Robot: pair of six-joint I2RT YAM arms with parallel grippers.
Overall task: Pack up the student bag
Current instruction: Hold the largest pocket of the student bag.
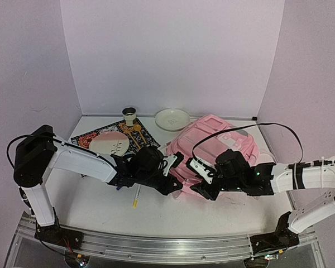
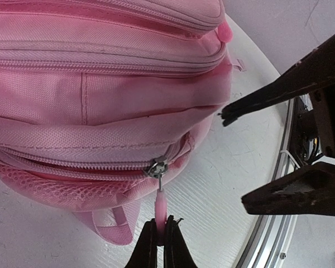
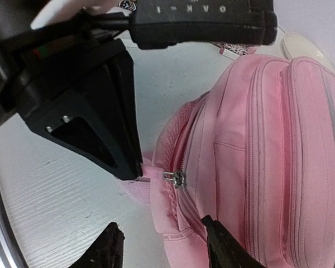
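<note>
1. Currently, the bag lies flat on the table, right of centre, with one end toward both grippers.
2. Left gripper: the fingers are pressed together and pinch the pink pull of a zip slider at the bag's near end.
3. The pull runs straight from the slider to the fingers.
4. Right gripper: the fingers are spread and hold nothing. It sits just beside the left gripper at the same end of the bag.
5. In the right wrist view, one right finger is over the bag's corner and the other is over bare table.
6. A pen lies on the table below the left gripper, apart from the bag.
7. A patterned mat lies at rear left with a plate on it.
8. A cup stands at the mat's rear edge. A white dish sits near the bag's far end.
</note>
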